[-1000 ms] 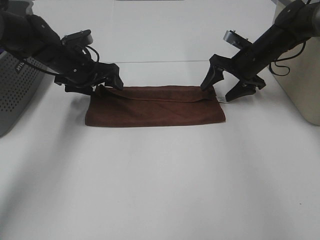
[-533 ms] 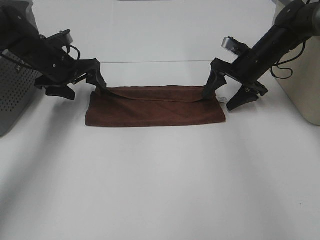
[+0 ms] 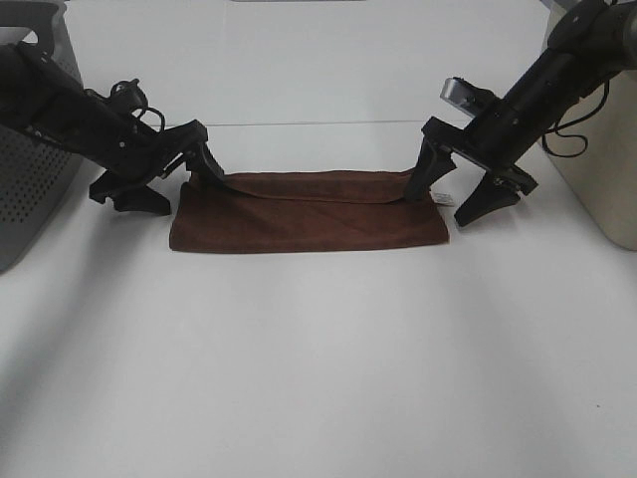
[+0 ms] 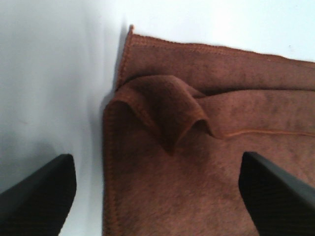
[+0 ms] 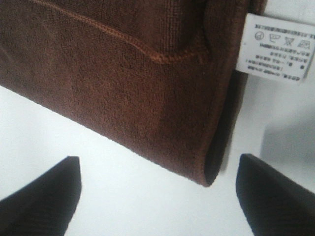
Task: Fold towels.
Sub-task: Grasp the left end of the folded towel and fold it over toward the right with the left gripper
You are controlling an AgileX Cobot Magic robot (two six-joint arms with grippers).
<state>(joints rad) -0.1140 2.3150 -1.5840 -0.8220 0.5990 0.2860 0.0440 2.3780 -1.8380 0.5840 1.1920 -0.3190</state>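
Fingers (image 4: 42, 194) of the left gripper (image 3: 167, 184) stand wide apart and hold nothing. In the left wrist view one blunt, matt black tip sits at the lower left over the bare white table (image 3: 318, 378), the other at the lower right over cloth. Between them lies one end of the towel (image 3: 309, 217), a rust-brown piece with a short fuzzy nap and a corded, stitched hem. Near the middle of that view its top layer rises in a small soft peak (image 4: 170, 115), curled over like a tent. A square corner (image 4: 132, 34) lies flat toward the upper left.

On the right gripper (image 3: 453, 194) the black tips are spread just as wide, at the lower left and lower right of the right wrist view, with a corner of the towel reaching in between them over the table. This is the towel's rounded, doubled corner. A line of stitching crosses the upper part of that frame, and a white care label (image 5: 278, 46) printed with tiny washing symbols sticks out past the cloth at the upper right.

From the high camera the towel is a long, low rectangle lying flat just above the centre of the frame, with a narrower band of cloth along its far edge. One gripper stands at each end. A grey perforated basket (image 3: 30, 189) fills the left edge, and a smooth beige bin (image 3: 597, 189) fills the right.
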